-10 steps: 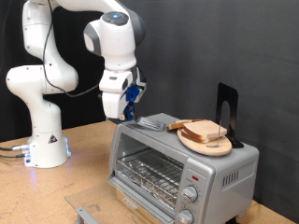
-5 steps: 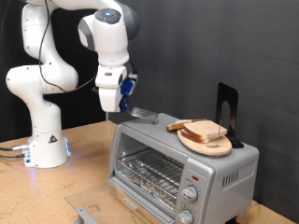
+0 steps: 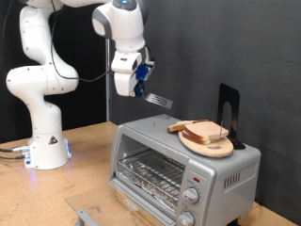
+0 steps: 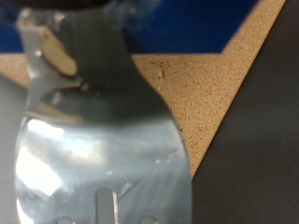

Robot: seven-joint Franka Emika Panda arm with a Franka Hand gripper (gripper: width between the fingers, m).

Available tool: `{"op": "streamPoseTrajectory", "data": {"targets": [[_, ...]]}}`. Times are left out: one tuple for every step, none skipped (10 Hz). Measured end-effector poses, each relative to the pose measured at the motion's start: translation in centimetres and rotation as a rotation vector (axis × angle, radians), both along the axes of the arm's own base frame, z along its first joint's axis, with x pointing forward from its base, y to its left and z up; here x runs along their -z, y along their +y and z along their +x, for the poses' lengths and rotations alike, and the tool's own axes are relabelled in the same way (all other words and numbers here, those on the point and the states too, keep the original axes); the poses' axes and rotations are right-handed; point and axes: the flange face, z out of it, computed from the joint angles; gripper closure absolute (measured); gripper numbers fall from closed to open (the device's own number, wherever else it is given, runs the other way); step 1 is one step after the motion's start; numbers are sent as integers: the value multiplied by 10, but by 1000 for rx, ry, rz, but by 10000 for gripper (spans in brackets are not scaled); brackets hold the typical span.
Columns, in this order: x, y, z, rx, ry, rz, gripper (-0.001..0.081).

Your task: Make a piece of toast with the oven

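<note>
My gripper is high above the oven's left end in the exterior view and is shut on the handle of a metal spatula, whose blade points down towards the right. The slotted blade fills the wrist view. The silver oven stands on the table with its door folded down and its wire rack showing. On top of the oven lies a round wooden board with stacked bread slices. One slice lies at the board's left edge, partly off the stack.
A black upright stand rises behind the board. The oven's knobs are at its right front. The robot base stands at the exterior view's left on the brown table.
The gripper has lifted the spatula from the oven top and swung up and to the right. The bread and oven have not moved.
</note>
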Motion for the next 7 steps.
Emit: {"op": "streamPoseTrajectory", "data": {"targets": [[1,14,-7,21,6,-33,402],[4,24,-11,42,16,-60,402],[7,34,-15,83,24,-79,402],[9,41,-14,135,14,-80,402],[12,46,-13,183,-4,-75,402],[15,48,-9,236,-21,-75,402],[19,48,-2,289,-38,-80,402]]}}
